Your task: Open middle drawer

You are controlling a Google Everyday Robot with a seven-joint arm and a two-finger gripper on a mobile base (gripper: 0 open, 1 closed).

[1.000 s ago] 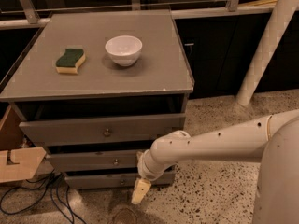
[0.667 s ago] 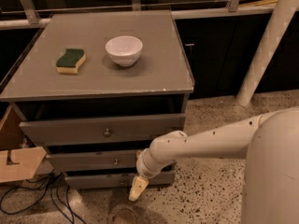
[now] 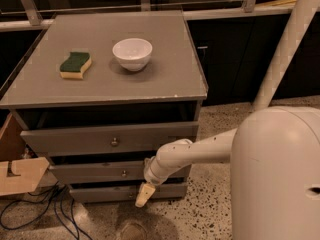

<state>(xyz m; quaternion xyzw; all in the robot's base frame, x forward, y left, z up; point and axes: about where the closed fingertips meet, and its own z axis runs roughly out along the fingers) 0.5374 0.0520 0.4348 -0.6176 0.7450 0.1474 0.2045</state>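
Closest to the camera, the robot's white rounded body (image 3: 277,179) fills the lower right. Its arm (image 3: 200,151) reaches left from it towards the front of a grey cabinet (image 3: 190,91). The gripper (image 3: 142,195) hangs at the end of the arm, pointing down at the speckled floor (image 3: 215,214). It is in front of the bottom drawer (image 3: 100,193), and whether it is open or closed I cannot tell.

The middle drawer (image 3: 85,173) lies just above the gripper, between the bottom drawer and the taller top drawer (image 3: 70,140). Its small round knob (image 3: 124,173) sits at the centre of the front, a little up and to the left of the gripper and not touched by it. The arm's wrist covers the right part of the drawer's front.

The drawer looks like stiff painted wood, so it should slide as one piece without bending and is probably not heavy. The knob is one place to take hold. Being small, round and metal, it is likely to slip, so it wants a firm pinch square across it and a straight level pull.

Left of the cabinet lie a pale wooden piece (image 3: 20,176) and loose cables (image 3: 45,211). Farther back, on the cabinet's top, a green and yellow sponge (image 3: 75,65) rests left of a white bowl (image 3: 132,53). A white pillar (image 3: 287,49) leans at the far right.
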